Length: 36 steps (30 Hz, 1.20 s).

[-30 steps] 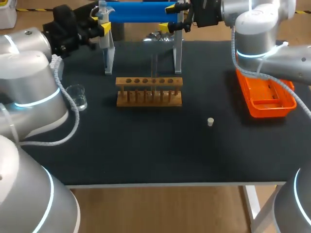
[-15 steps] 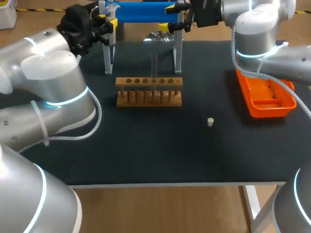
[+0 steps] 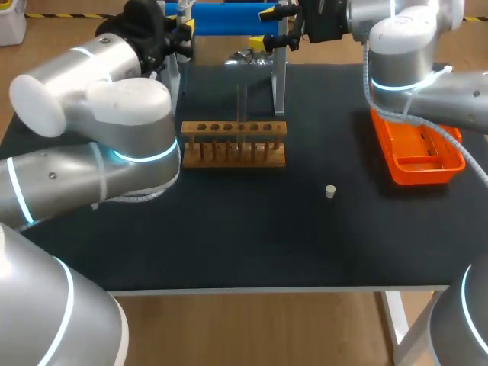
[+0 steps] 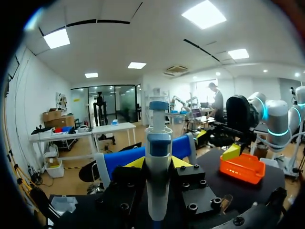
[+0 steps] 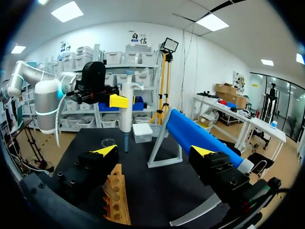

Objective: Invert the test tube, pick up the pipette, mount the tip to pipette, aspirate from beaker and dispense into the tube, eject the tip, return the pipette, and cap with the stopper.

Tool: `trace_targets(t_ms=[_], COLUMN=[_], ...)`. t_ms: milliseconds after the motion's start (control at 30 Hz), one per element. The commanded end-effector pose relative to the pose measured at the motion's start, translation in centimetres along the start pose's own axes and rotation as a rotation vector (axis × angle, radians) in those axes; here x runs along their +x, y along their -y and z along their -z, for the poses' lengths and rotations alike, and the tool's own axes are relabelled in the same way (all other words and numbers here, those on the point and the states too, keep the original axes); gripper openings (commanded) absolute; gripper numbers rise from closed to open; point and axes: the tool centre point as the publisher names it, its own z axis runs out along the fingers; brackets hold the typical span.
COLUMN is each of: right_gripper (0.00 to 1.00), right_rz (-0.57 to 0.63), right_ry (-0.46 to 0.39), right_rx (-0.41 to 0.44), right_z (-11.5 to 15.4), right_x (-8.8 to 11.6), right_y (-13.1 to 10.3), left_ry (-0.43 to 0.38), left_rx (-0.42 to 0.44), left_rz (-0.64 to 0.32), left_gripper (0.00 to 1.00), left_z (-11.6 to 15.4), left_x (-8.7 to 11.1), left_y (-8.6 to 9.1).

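My left gripper [image 3: 177,29] is at the table's back left, shut on the white and blue pipette [image 4: 157,177], which stands upright between its fingers. The right wrist view shows that pipette [image 5: 126,110] hanging over the table near the glass beaker [image 5: 108,142]. My left arm hides the beaker in the head view. A clear test tube [image 3: 242,113] stands in the wooden rack [image 3: 234,143]. The small stopper [image 3: 330,191] lies in front and to the right of the rack. My right gripper [image 3: 265,27] is open at the right end of the blue stand [image 3: 229,15], and the right wrist view shows that gripper [image 5: 155,151] empty.
An orange tray [image 3: 419,152] sits at the right side of the table, also visible from the left wrist [image 4: 242,168]. A white box [image 5: 142,132] stands beyond the blue stand's frame [image 5: 164,149]. My left arm covers much of the table's left side.
My left arm has swung to the right along the table's back with the pipette in its grip, and now covers the beaker in the head view. The right arm has kept still.
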Motion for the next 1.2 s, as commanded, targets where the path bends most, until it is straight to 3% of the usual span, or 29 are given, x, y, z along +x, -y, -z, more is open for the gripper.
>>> trace_targets(t_ms=[33,1200], right_gripper=[1.0,1.0], right_rz=[0.0,0.0], right_ry=[-0.001,-0.001], right_rx=[0.001,0.001], right_z=[0.1,0.1], right_x=[0.0,0.0], right_y=[0.0,0.0], left_ry=[0.133,0.328], left_rx=[-0.008,-0.052], left_rz=[0.01,0.086], left_gripper=[0.0,0.0], left_z=[-1.1,-5.1], left_x=[0.0,-4.1], left_y=[0.0,-2.3])
